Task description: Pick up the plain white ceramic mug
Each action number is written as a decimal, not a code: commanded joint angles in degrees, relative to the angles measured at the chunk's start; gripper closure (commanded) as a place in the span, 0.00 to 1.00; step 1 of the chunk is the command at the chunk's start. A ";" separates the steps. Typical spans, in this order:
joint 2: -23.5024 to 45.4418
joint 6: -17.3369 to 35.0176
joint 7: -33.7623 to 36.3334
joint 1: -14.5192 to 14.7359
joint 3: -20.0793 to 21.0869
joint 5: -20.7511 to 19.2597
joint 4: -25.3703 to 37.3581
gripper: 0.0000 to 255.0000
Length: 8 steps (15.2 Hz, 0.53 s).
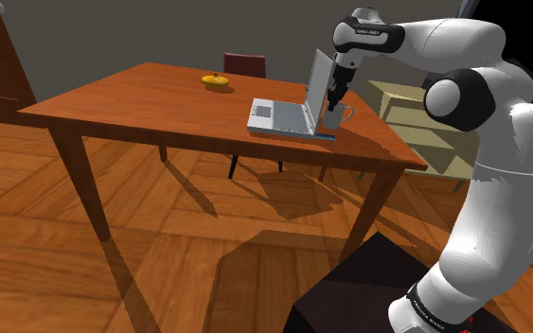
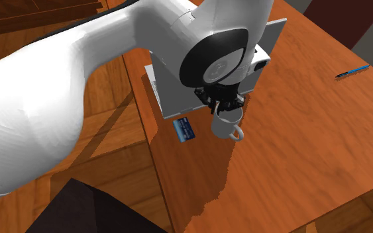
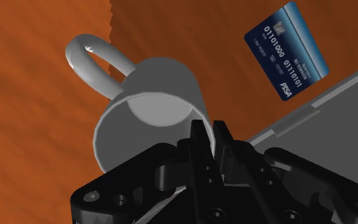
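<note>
Now the black jaws are closed down narrowly, pinching the rim wall of the white mug (image 3: 149, 95) on the side away from its handle. The mug is upright on the wooden counter (image 1: 141, 95), just beside the open grey laptop (image 1: 278, 115), with a blue card (image 3: 287, 49) near it.

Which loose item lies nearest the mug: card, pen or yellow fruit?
The blue card, flat beside the mug by the laptop; pen and fruit lie far off.
</note>
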 commanded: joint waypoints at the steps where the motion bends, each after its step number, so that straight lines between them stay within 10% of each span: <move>1: 0.01 0.01 0.00 0.00 0.00 0.00 -0.04 1.00; 8: 0.68 -2.68 0.01 -0.33 -0.04 0.18 3.30 1.00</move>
